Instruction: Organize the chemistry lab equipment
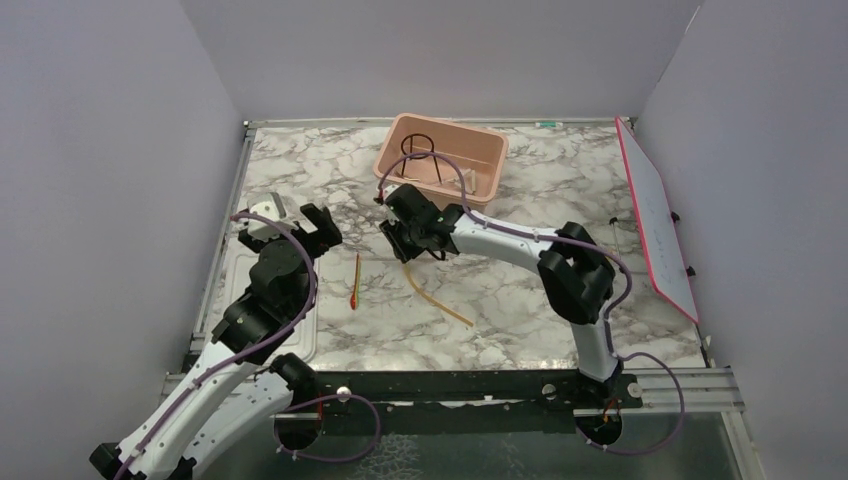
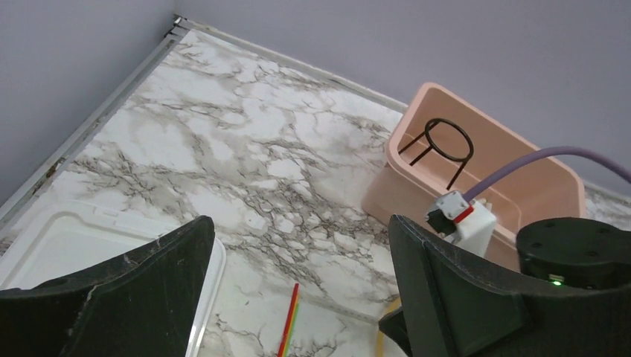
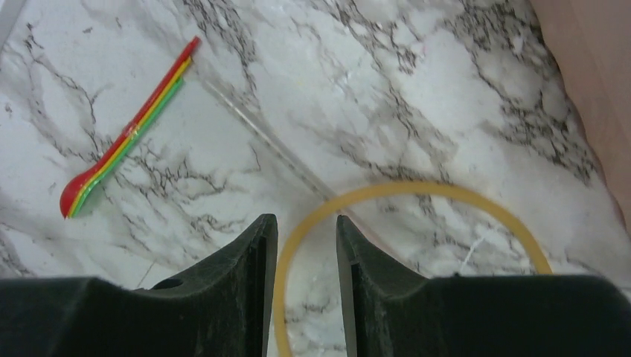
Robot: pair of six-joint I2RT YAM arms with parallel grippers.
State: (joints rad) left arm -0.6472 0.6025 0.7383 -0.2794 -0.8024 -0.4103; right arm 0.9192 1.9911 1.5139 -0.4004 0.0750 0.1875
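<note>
Tube (image 3: 417,190) flat on table (image 1: 300,170), middle, looped between right gripper (image 3: 305,223) fingers, gap narrow, not clamped | left gripper (image 2: 301,223) spread wide, empty, above lid (image 2: 67,238) edge | rod (image 1: 355,282) lies between arms | stand (image 1: 418,150) in tub (image 1: 490,150), far | rod's stripes and spoon tip resolve best from right wrist

The marble-patterned white-and-grey desk (image 1: 300,170) reads smooth, with a soft sheen. The large pink plastic tub (image 2: 394,190) looks matt and even. The black wire ring stand (image 2: 446,120) is thin dark metal, faintly shiny. The curved tan rubber tube (image 3: 417,186) comes across smooth and dull. The thin red-orange rod (image 3: 134,132), layered with yellow and green, gleams like glossy plastic. On the left gripper (image 2: 299,223), the fingers (image 2: 149,290) are matt black and scuffed pale at the edges.
</note>
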